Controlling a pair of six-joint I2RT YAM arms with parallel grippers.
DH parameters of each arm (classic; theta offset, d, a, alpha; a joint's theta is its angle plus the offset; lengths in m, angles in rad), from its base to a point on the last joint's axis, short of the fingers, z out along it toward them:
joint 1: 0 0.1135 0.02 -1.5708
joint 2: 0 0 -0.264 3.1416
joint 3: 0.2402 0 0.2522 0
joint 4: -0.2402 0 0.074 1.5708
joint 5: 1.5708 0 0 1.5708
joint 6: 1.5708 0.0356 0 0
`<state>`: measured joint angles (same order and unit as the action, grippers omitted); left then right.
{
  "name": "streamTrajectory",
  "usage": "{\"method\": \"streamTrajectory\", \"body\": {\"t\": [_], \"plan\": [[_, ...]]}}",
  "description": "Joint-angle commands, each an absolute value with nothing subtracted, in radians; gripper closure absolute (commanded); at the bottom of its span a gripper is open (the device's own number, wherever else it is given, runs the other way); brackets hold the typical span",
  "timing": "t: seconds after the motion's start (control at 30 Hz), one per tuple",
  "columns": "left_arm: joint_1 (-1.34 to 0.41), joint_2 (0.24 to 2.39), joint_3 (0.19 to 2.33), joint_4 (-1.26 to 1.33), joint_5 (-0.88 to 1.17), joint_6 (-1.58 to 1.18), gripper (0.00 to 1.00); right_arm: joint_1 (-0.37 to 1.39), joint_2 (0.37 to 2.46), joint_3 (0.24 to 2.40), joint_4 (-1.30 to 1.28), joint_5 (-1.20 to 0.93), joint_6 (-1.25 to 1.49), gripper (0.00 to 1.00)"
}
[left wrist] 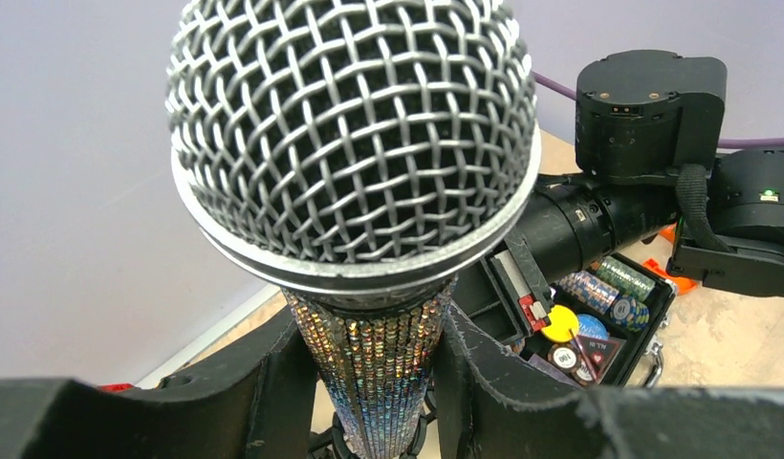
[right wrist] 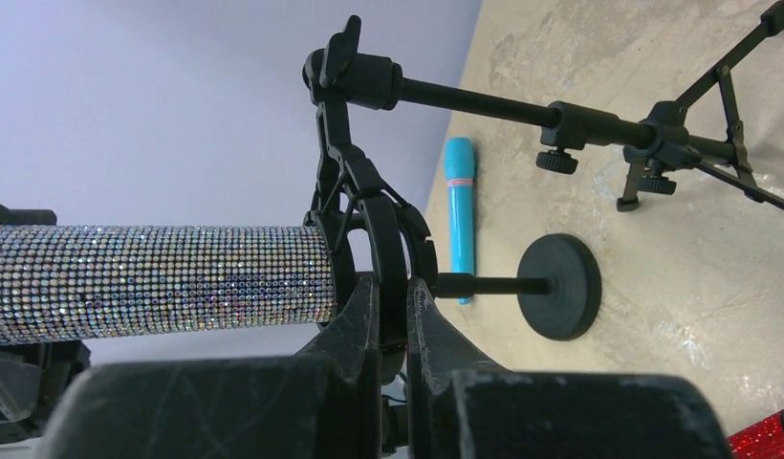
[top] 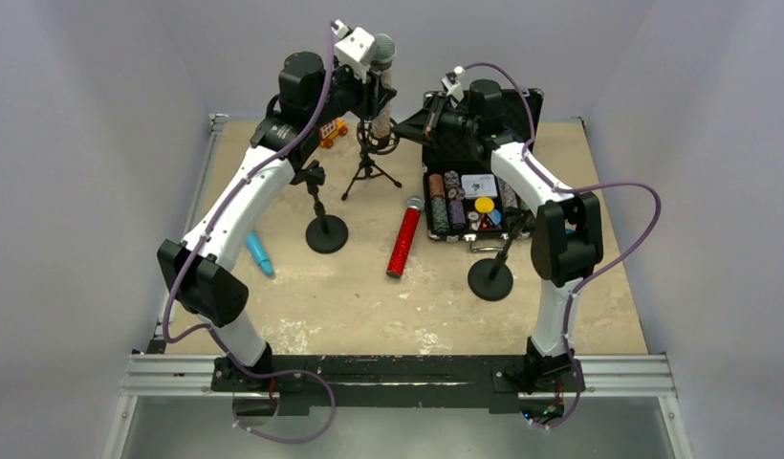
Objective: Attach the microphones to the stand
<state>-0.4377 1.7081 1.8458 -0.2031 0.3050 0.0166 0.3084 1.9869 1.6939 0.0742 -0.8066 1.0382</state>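
Note:
The silver-glitter microphone (top: 381, 91) stands upright over the tripod stand (top: 368, 170) at the back. My left gripper (top: 373, 75) is shut on its glitter body (left wrist: 383, 368), just under the grey mesh head (left wrist: 355, 134). My right gripper (right wrist: 393, 316) is shut on the stand's black ring clip (right wrist: 388, 229); the silver body (right wrist: 159, 282) enters that clip. The red-glitter microphone (top: 404, 236) lies on the table in the middle. The light-blue microphone (top: 259, 252) lies at the left, also in the right wrist view (right wrist: 459, 215).
Two round-base stands stand on the table, one left of centre (top: 326, 232) and one at the right (top: 490, 277). An open black case of poker chips (top: 465, 201) sits at the back right. A small orange toy (top: 332, 130) lies at the back.

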Motion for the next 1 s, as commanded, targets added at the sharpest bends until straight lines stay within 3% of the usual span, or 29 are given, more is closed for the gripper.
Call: {"method": "streamTrajectory", "body": {"t": [0.0,0.37,0.97], "plan": [[-0.422,1.686,1.741,-0.151,0.310,0.116,1.00,0.315,1.930,1.682,0.151,-0.873,1.160,1.00],[-0.403,1.656,1.559,-0.018,0.446,0.176,1.00,0.311,1.883,1.683,0.192,-0.902,1.318,1.00],[-0.292,1.905,1.820,-0.372,0.706,-0.099,1.00,0.305,1.879,1.691,0.191,-0.918,1.320,1.00]]}}
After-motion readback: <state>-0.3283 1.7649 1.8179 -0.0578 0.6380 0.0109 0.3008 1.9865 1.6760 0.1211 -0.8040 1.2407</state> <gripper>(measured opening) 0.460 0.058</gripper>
